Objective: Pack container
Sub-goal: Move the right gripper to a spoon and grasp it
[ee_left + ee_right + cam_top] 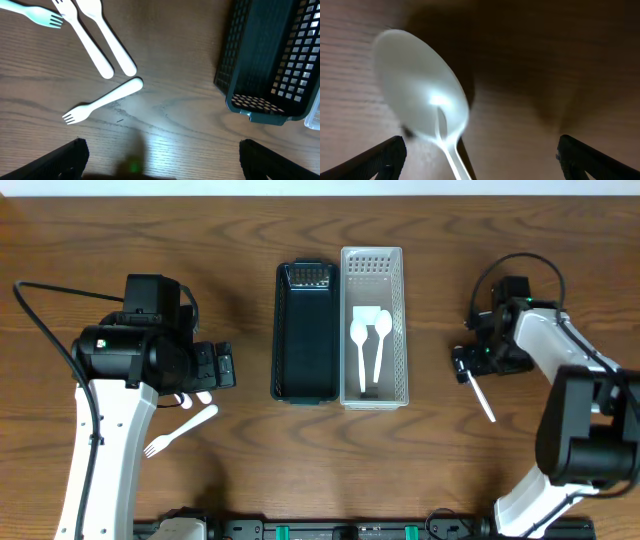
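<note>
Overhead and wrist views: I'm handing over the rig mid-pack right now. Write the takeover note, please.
Left gripper: jaws open, empty, above several loose forks on the table.
Right gripper: jaws open, empty, over a loose spoon.
Done: two spoons lie in the white basket; the black container looks empty.
Left: pack the forks and that spoon.
</note>
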Robot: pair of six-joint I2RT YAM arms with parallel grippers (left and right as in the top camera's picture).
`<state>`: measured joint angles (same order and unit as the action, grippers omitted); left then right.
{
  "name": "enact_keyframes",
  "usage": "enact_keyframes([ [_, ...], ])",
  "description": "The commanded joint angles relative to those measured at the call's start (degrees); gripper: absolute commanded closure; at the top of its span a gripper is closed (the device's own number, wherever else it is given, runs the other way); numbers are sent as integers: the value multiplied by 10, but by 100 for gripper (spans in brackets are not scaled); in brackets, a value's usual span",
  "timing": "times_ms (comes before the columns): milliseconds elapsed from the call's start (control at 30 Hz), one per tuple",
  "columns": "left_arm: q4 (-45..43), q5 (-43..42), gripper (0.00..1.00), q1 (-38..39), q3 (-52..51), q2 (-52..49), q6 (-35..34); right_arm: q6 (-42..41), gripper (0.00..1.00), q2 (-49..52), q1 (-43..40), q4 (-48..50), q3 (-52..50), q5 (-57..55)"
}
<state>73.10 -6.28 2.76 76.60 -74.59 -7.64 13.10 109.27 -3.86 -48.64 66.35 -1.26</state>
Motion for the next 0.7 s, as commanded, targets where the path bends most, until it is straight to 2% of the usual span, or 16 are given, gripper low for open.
enact_keyframes([
  [0,1,-6,2,-2,9,1,5,13,1,24,11,5,7,15],
  [167,2,-6,2,-2,9,1,5,10,1,40,21,25,7,15],
  [267,1,-5,2,-2,9,1,5,0,11,45,24,28,7,15],
  [400,2,-6,2,-2,9,1,5,-31,29,45,24,25,7,15],
  [567,2,-6,2,-2,9,1,5,-45,63,45,24,14,7,15],
  [667,2,-6,2,-2,9,1,5,-45,77,45,24,9,7,15],
])
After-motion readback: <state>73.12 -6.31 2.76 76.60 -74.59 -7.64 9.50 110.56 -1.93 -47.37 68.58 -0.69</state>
